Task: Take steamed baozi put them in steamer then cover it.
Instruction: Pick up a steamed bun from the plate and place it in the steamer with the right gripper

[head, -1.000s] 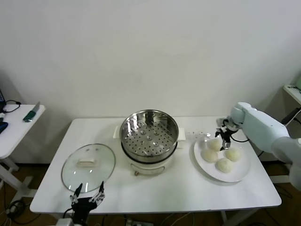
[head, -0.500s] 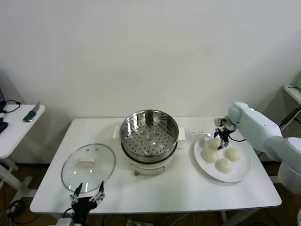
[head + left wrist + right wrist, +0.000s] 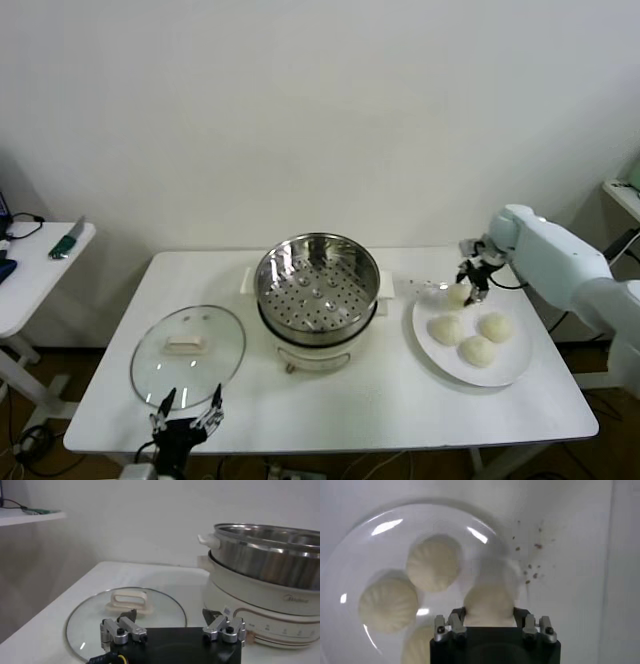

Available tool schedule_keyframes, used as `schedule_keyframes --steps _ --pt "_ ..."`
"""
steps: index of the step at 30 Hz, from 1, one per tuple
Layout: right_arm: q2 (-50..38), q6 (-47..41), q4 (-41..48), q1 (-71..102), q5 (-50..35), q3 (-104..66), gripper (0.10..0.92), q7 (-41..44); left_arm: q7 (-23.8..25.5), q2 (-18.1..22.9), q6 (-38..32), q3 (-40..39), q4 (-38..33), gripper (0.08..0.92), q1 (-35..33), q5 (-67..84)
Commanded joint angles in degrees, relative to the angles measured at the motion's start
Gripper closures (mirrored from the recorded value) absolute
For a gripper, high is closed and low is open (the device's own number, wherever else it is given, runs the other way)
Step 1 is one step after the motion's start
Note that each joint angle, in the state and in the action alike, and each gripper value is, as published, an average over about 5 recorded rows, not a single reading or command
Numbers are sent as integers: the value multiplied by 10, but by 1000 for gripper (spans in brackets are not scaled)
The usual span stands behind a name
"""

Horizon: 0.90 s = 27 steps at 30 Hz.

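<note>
My right gripper (image 3: pixel 470 287) (image 3: pixel 489 614) is shut on one steamed baozi (image 3: pixel 458 294) (image 3: pixel 489 602), a cream-white bun held just above the far left rim of the white plate (image 3: pixel 516 368) (image 3: pixel 350 570). Three more baozi (image 3: pixel 477 350) (image 3: pixel 432 564) lie on that plate. The steamer (image 3: pixel 318 290) (image 3: pixel 270 560), a shiny steel pot with a perforated tray on a cream base, stands uncovered at the table's middle, left of the plate. Its glass lid (image 3: pixel 188 345) (image 3: pixel 125 611) lies flat at the front left. My left gripper (image 3: pixel 186 417) (image 3: pixel 170 624) hangs open just in front of the lid.
A small side table (image 3: pixel 30 270) with a green-handled tool stands at the far left. Brown specks (image 3: pixel 527 555) dot the tabletop beside the plate. The table's front edge (image 3: pixel 330 440) runs just behind my left gripper.
My right gripper has shut on the baozi at the plate's far left and raised it a little. The left arm has not moved.
</note>
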<state>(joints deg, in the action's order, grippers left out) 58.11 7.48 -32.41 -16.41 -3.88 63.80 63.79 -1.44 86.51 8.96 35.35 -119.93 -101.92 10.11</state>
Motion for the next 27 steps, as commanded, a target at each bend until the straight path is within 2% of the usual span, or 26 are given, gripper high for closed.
schedule_keyframes --steps 1,10,16,21,27 --pt "-36 22 -180 -220 -125 166 372 13 -3 -4 0 0 -3 177 -1 0" --pt "28 149 -325 -390 -165 220 372 31 -8 -7 0 0 -13 177 1 2" --pt "124 213 -390 -388 -127 226 372 -13 -10 -5 -1 0 -18 177 4 3" --pt "184 257 -357 -324 -35 211 372 -46 -12 -6 -5 -1 -21 177 1 3" --pt "223 307 -241 -221 80 179 372 -59 -13 -6 -8 -2 -27 177 -5 2"
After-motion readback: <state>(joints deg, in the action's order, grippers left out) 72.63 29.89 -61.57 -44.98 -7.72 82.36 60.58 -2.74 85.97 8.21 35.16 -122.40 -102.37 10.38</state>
